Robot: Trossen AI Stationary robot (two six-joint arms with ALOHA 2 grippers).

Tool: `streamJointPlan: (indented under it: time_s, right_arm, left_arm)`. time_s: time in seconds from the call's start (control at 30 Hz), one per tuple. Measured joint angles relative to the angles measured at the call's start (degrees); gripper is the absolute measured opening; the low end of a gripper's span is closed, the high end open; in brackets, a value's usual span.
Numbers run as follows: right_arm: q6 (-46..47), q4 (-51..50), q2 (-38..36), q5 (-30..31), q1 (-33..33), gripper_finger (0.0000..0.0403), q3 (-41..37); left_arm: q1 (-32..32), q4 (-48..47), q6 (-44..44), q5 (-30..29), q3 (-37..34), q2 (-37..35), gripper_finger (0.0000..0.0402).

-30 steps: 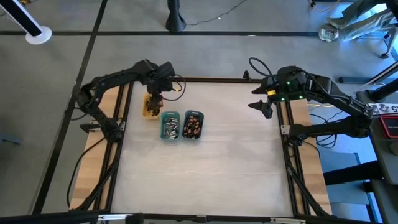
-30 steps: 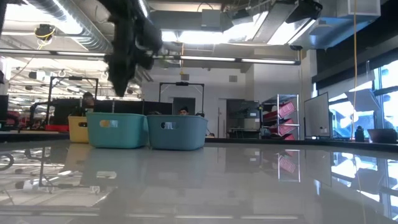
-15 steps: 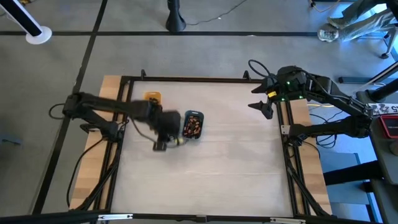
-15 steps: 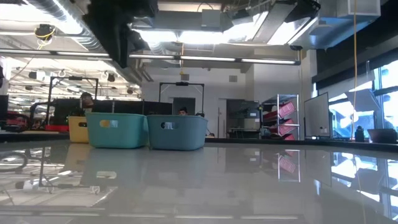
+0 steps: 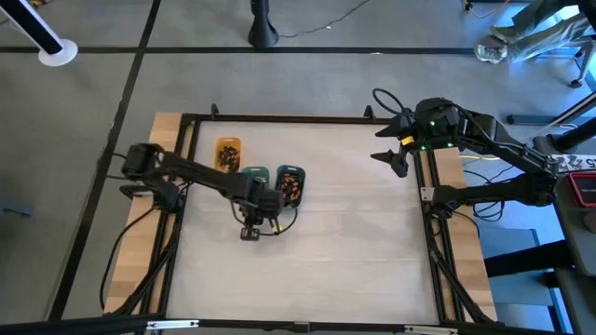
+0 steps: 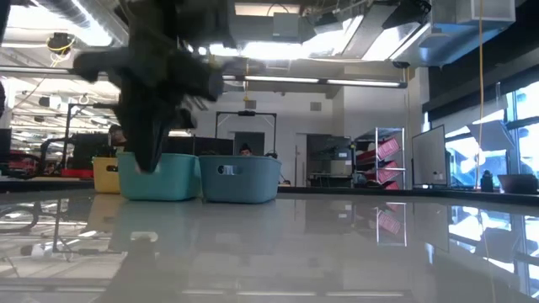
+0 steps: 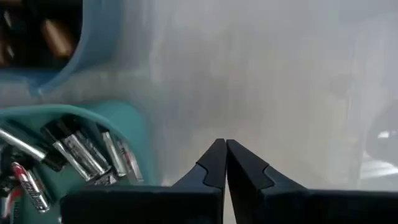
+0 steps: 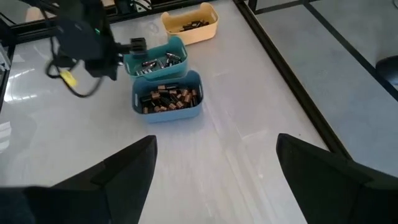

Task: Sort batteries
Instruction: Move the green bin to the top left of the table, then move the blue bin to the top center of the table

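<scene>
The left hand [image 7: 225, 163], fingers pressed together and empty, hangs just beside the green tray [image 5: 253, 177] of silvery batteries [image 7: 81, 155]. Next to that tray, the grey-blue tray [image 5: 291, 187] holds copper-toned batteries [image 8: 169, 99]; farther off, the yellow tray [image 5: 227, 154] holds dark ones. The right hand [image 5: 395, 160] waits spread, well away at the worktop [image 5: 354, 242] edge.

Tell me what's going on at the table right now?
The left gripper is shut with nothing between its fingers, next to the green tray of silvery batteries. The grey-blue tray holds copper-toned batteries and the yellow tray dark ones. The right gripper waits open at the table's right edge.
</scene>
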Motion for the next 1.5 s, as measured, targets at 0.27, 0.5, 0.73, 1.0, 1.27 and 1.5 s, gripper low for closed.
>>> streamJointPlan:
  time_s: [0.27,0.5,0.73,1.0,1.27,1.5]
  right_arm:
    - [1.4,-0.3,0.0,0.0,0.0,0.0331,0.0]
    - [1.6,-1.1,0.0,0.0,0.0,0.0331,0.0]
    - [1.6,-1.2,0.0,0.0,0.0,0.0331,0.0]
    - [3.5,-1.3,0.0,0.0,0.0,0.0331,0.0]
    - [4.5,-1.8,0.0,0.0,0.0,0.0331,0.0]
    - [4.6,-1.8,0.0,0.0,0.0,0.0331,0.0]
  left_arm:
    - [5.6,1.4,1.1,0.0,0.0,3.6,0.0001]
    - [11.4,1.8,1.6,-0.1,0.0,3.6,0.0001]
    - [16.7,1.7,4.4,-0.6,0.0,3.6,0.0000]
    - [21.0,1.3,7.1,-1.8,0.0,3.6,0.0000]
    - [22.3,3.7,6.7,1.3,0.0,3.5,0.0001]
    - [19.2,-0.2,7.4,8.4,1.1,2.4,0.0001]
